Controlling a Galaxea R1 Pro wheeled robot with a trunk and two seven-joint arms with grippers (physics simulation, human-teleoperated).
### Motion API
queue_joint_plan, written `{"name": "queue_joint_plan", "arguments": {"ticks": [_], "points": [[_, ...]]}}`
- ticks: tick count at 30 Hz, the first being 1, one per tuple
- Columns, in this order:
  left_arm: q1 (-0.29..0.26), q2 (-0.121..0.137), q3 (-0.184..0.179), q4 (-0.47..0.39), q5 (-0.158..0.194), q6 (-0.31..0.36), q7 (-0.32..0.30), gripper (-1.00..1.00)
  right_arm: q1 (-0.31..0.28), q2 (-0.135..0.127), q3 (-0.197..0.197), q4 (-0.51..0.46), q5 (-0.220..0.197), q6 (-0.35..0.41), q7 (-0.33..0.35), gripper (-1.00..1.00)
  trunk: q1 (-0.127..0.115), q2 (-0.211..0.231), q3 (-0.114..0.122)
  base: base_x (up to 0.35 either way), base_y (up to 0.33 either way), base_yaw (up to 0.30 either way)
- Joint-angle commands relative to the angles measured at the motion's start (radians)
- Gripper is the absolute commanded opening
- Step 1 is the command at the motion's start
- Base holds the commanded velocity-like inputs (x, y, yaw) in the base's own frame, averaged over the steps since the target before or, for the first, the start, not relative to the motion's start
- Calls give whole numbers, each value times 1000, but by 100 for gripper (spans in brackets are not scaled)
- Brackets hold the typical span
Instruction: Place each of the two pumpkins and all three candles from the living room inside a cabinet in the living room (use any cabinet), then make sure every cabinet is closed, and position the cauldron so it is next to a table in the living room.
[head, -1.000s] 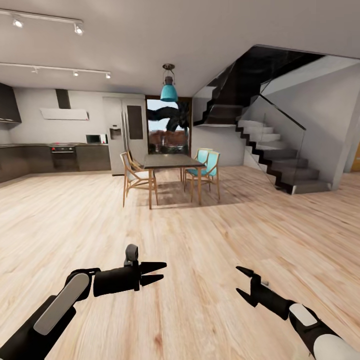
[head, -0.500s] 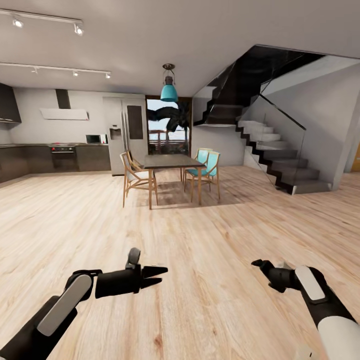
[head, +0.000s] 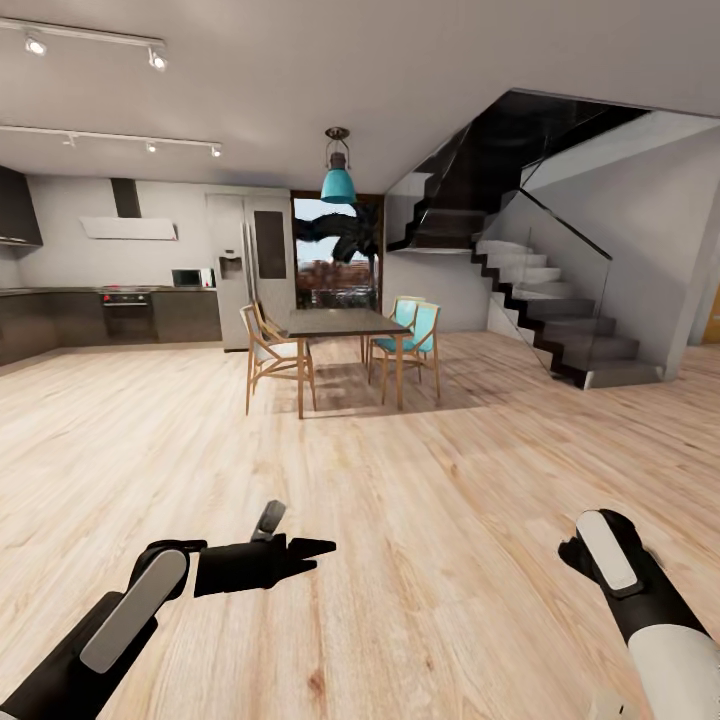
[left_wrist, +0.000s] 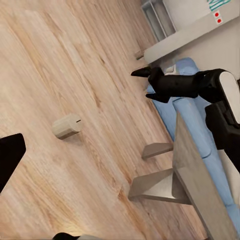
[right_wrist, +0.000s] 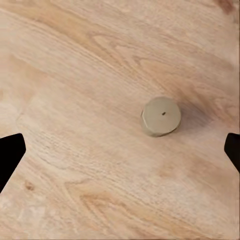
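My left gripper (head: 312, 552) hangs low over the wooden floor (head: 420, 520), pointing toward the middle of the room, its two black fingers spread a little with nothing between them. In my left wrist view, one of its dark fingertips (left_wrist: 10, 155) shows at the edge, and a candle (left_wrist: 66, 126), a stubby beige lump, stands upright on the planks. Beyond it my right gripper (left_wrist: 147, 84) reaches in, fingers parted and empty, near a blue sofa (left_wrist: 192, 130) and the corner of a low table (left_wrist: 200, 175).

Further right, my right arm (head: 625, 575) is folded down toward the floor. From my right wrist I look straight down on the candle (right_wrist: 161, 116), its round end with a small dot facing me. It sits on the bare floor between my widely spread fingertips (right_wrist: 10, 152), apart from both.
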Motion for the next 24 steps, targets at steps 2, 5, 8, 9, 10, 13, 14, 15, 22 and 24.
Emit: {"name": "queue_joint_plan", "arguments": {"ticks": [2,5,8,9,10,13,14,15,22,24], "points": [[-1,-1,-1,0,-7,1,-6,100,-1,1,4,3,-6,-5,-38,100,0,-1,-1,0,0,0],[-1,-8,-2,0,-10,1,-4,100,-1,1,5,9,-4,-10,-54,100,0,-1,-1,0,0,0],[-1,-14,-4,-4,-15,0,0,100,-1,0,6,16,-6,-11,-58,100,0,-1,-1,0,0,0],[-1,-29,-7,-9,-16,-1,17,100,-1,0,6,31,-6,-12,-58,100,0,-1,-1,0,0,0],[-1,-43,-9,-13,-15,-1,39,100,-3,0,7,52,-6,-14,-57,100,0,-1,-1,0,0,0],[-1,-98,-20,-50,-9,2,105,100,-6,1,8,140,-5,-34,-52,100,0,-1,-1,0,0,0],[-1,-110,-30,-63,-7,3,114,100,-7,1,12,159,-5,-38,-50,100,0,-1,-1,0,0,0],[-1,-118,-41,-71,-5,3,120,100,-7,1,21,172,-5,-40,-49,100,0,-1,-1,0,0,0],[-1,-132,-67,-85,4,4,130,100,-8,1,91,195,-5,-41,-46,100,0,-1,-1,0,0,0],[-1,-133,-69,-85,9,4,130,100,-8,1,107,189,-3,-43,-48,100,0,-1,-1,0,0,0]]}}
